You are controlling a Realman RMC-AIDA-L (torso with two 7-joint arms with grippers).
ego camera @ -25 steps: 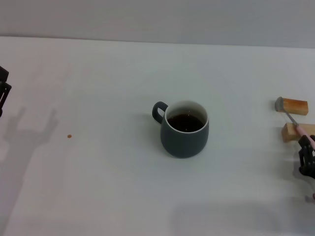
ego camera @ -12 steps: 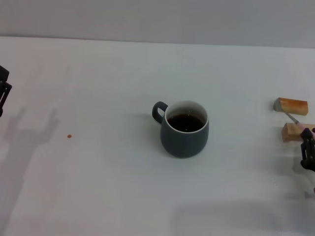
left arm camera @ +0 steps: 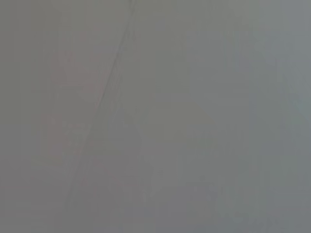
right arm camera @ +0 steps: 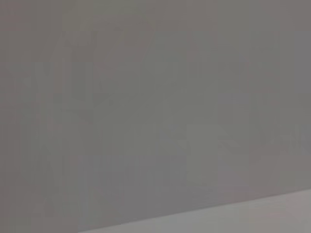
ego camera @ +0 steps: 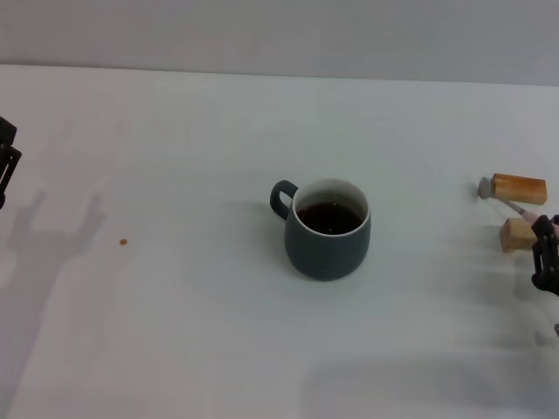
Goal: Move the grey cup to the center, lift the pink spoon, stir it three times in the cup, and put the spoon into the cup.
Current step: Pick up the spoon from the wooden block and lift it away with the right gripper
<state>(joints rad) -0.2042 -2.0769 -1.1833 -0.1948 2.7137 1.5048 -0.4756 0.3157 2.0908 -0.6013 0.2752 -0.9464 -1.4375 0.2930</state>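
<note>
The grey cup (ego camera: 327, 240) stands upright at the middle of the white table, handle to its left, dark liquid inside. The pink spoon (ego camera: 505, 202) is at the far right; its metal bowl sticks out past the far wooden block and its neck slants down to my right gripper (ego camera: 543, 246). That gripper is at the right edge of the head view, shut on the spoon's handle, which is mostly hidden behind the fingers. My left gripper (ego camera: 5, 161) is parked at the far left edge. Both wrist views show only plain grey.
Two small wooden blocks lie at the right: one farther back (ego camera: 521, 188), one nearer (ego camera: 515, 234), with the spoon slanting between them. A small brown speck (ego camera: 123, 242) is on the table (ego camera: 192, 332) at the left.
My right gripper has moved up a little at the right edge. The spoon's bowl has shifted left, out past the far block's end. The cup and left arm have not moved.
</note>
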